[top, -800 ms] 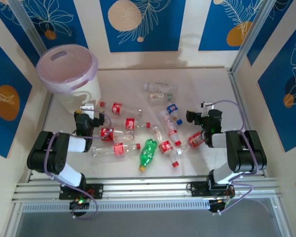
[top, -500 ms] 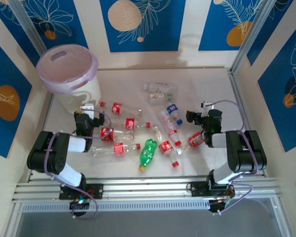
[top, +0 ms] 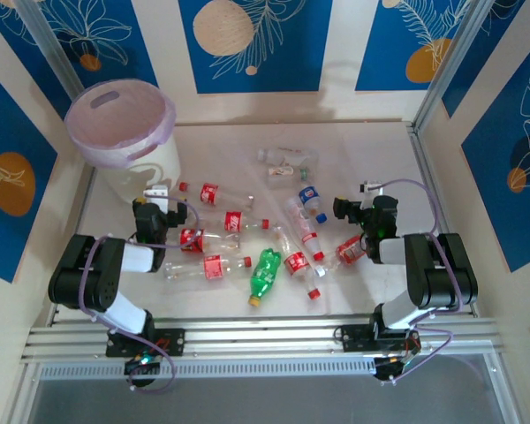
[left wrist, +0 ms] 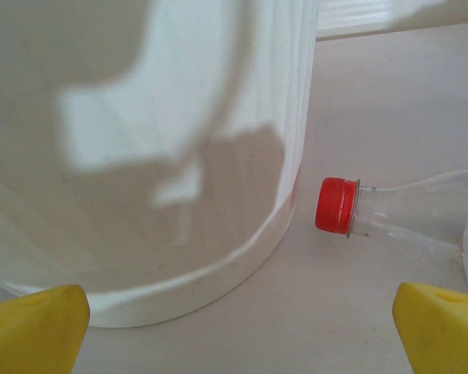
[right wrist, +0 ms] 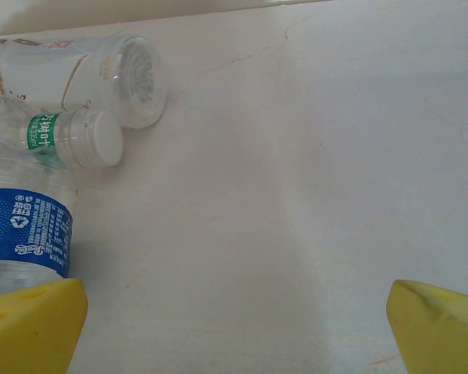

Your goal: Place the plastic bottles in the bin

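The plastic bottles (top: 296, 263) lie on their sides, scattered across the middle of the pale counter (top: 380, 150) between the two arms. Most have red labels and red caps. A green bottle (top: 264, 272) with a yellow cap lies nearest the arm bases, and a few plain ones sit further back. The bin (top: 156, 164) stands upright in the far left corner of the counter, its pale purple liner folded over the rim.

In the left wrist view, the bin's white wall curves down to its foot. A red-capped bottle (left wrist: 409, 214) lies with its cap just beside that foot, a narrow gap between them.

The left arm is folded low, its wrist pointing at the bin's base. The left gripper (left wrist: 238, 331) is spread wide and holds nothing, its yellow fingertips (left wrist: 35, 323) at the two bottom corners of its view. The right arm is folded the same way, aimed toward the far side. The right gripper (right wrist: 238, 327) is also fully spread and empty. A blue-labelled bottle (right wrist: 27, 226) lies just past its left fingertip, and a clear bottle (right wrist: 86, 74) lies beyond that.

Bare counter runs ahead of the right gripper and along the back wall (top: 256, 44). A metal post (top: 446, 66) borders the right edge, and a rail (top: 265, 334) the near edge.
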You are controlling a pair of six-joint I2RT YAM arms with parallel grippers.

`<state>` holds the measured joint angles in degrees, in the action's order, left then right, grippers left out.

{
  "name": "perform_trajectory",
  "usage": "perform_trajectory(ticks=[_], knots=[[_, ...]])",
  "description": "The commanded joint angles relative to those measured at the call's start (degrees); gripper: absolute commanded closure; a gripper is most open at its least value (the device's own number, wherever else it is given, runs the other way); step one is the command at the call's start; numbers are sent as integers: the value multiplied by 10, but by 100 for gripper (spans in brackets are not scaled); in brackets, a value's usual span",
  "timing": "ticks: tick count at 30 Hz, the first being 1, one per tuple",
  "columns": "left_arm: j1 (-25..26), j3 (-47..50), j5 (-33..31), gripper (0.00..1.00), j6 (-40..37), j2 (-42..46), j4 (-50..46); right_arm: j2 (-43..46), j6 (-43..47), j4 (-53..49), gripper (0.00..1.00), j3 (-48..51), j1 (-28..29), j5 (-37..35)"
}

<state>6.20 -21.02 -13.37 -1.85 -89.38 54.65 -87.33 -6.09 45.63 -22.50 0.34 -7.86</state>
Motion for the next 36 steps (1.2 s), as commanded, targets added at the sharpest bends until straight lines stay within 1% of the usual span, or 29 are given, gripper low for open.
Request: perform_trajectory(ticks=[1,2,3,4,6,8,10,12,13,16,19,21,23,25,30,32,34,36], knots=[[-10,3,22,0,3,2,8,6,-8,-4,1,-17,-3,4],[-9,1,26,0,0,12,-6,19,-13,-38,1,-28,-6,4],[-9,-2,26,0,-1,34,-30,40,-17,-102,1,-53,-10,2],[-9,-5,22,0,-1,61,-59,60,-22,-163,1,-82,-11,-5],[-7,-13,4,0,3,116,-121,96,-24,-249,1,-118,-11,-15],[-4,-29,-10,0,7,175,-194,138,-59,-360,1,-159,-6,-50],[-1,-55,-18,0,29,232,-294,180,-123,-528,0,-217,0,-94],[6,-73,-19,0,52,283,-368,209,-187,-690,1,-280,6,-133],[11,-81,-23,1,63,308,-406,222,-217,-767,1,-306,7,-137],[35,-123,-30,1,76,370,-533,259,-274,-927,5,-352,20,-141],[79,-174,-57,1,75,404,-635,291,-324,-1031,7,-363,38,-117],[114,-205,-70,1,75,409,-682,312,-358,-1065,8,-350,44,-83],[155,-237,-87,2,75,401,-717,326,-382,-1070,9,-329,44,-44],[201,-272,-93,3,84,380,-747,326,-397,-1058,10,-305,44,-22],[309,-356,-78,3,103,299,-789,295,-410,-993,10,-251,25,36],[340,-388,-61,3,104,266,-799,284,-409,-975,10,-237,21,29],[358,-405,-11,4,116,234,-780,275,-405,-950,10,-223,14,18],[363,-412,45,4,132,208,-750,263,-403,-923,10,-209,0,33]])
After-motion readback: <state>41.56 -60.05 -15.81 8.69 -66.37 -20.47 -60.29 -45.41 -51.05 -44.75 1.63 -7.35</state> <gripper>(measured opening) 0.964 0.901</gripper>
